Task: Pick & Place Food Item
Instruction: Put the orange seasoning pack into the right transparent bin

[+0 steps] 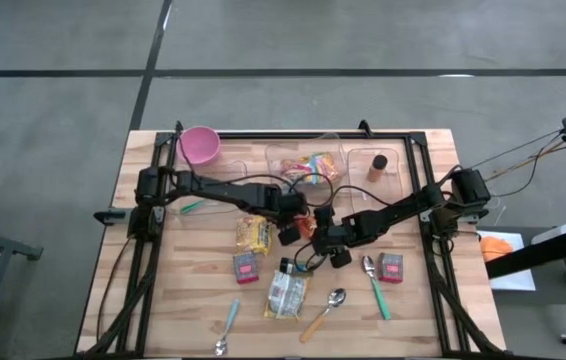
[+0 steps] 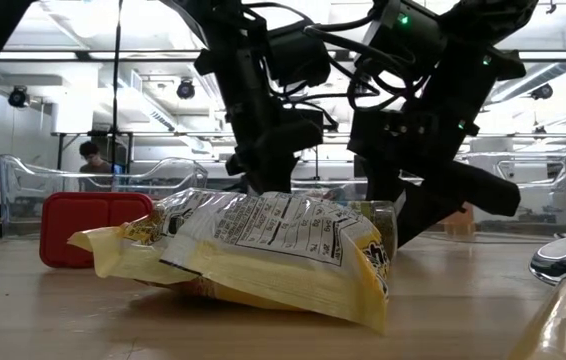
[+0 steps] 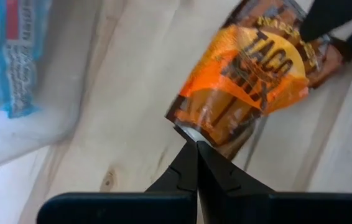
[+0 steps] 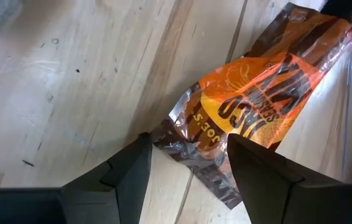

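Observation:
An orange and brown taco mix packet (image 3: pixel 250 74) lies at the table's middle between my two grippers. My left gripper (image 3: pixel 196 146) is shut on the packet's end that faces the table's left edge. It shows in the high view as my left gripper (image 1: pixel 298 228). My right gripper (image 4: pixel 189 138) is open, reaching in from the table's right. Its fingers stand on either side of the packet's other end (image 4: pixel 194 155); I cannot tell whether they touch it. In the low view a yellow snack bag (image 2: pixel 263 250) hides the packet. My left gripper pinches the packet's silvery sealed edge (image 3: pixel 187 129) at one end between its two fingertips. The fingers come steeply from above, slanting from the table's left. The packet stretches away from the fingers toward my right gripper; whether it is clear of the table I cannot tell.
A yellow snack bag (image 1: pixel 253 235) lies just left of the grippers, and another bag (image 1: pixel 285 295) nearer the front. Red boxes (image 1: pixel 246 267) (image 1: pixel 391 267) and spoons (image 1: pixel 335 300) (image 1: pixel 373 285) lie around them. A pink bowl (image 1: pixel 200 145) and clear bins (image 1: pixel 308 165) stand along the far edge.

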Controlling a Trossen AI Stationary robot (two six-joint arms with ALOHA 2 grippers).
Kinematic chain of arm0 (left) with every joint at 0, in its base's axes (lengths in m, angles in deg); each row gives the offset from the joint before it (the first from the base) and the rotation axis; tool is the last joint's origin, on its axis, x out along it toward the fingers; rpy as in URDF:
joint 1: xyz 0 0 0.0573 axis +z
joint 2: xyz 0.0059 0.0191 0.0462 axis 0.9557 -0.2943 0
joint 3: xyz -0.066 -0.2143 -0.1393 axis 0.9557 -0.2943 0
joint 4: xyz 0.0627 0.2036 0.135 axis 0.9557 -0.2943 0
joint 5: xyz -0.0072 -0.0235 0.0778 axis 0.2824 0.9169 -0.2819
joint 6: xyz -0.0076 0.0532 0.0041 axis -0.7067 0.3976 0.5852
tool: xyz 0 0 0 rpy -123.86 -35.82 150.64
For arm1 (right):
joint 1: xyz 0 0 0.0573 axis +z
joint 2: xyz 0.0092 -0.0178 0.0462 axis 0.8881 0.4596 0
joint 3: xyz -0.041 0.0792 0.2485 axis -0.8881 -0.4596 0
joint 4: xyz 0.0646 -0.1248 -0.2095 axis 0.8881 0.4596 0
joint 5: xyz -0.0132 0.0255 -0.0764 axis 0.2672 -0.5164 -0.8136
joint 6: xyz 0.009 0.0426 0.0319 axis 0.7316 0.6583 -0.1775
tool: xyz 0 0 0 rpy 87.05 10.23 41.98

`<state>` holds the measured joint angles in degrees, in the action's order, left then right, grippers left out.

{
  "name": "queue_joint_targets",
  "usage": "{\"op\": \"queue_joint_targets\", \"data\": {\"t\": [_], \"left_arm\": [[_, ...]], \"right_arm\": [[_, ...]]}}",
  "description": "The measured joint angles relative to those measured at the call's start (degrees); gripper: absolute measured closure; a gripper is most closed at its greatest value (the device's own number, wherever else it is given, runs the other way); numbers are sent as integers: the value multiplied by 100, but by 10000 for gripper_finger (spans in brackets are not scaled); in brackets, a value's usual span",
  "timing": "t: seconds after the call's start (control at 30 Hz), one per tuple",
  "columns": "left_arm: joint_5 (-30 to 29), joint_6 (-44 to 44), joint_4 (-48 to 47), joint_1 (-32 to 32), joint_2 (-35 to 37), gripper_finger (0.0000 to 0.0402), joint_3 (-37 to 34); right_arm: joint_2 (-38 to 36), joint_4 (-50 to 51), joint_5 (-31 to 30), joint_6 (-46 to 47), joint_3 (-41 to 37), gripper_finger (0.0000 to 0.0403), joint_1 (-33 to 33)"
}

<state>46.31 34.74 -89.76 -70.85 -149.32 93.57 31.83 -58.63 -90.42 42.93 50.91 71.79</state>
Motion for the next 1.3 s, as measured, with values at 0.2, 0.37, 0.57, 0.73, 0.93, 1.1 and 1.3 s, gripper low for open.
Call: {"op": "queue_joint_targets", "data": {"t": [0.2, 0.37, 0.57, 0.73, 0.93, 1.1, 1.3], "left_arm": [[-21, 2, -73, -80, 2, 401, -9], [-58, 2, -124, -87, 37, 401, -13], [-77, 0, -158, -82, 42, 401, 48], [-80, 0, -165, -78, 35, 401, 173], [-115, 30, -175, -71, 35, 401, 179], [-145, 70, -176, -71, 35, 401, 179], [-139, 85, -172, -71, 36, 401, 179]], "right_arm": [[2, -26, -6, 43, 0, 193, -2], [2, -32, -7, 61, 2, 193, -2], [2, -39, -4, 80, 4, 193, -4], [2, -41, -2, 80, 6, 193, -4], [2, -39, 0, 80, 7, 193, -4], [15, -43, 2, 35, 8, 193, -7], [87, -61, 2, -211, 9, 193, -9]]}}
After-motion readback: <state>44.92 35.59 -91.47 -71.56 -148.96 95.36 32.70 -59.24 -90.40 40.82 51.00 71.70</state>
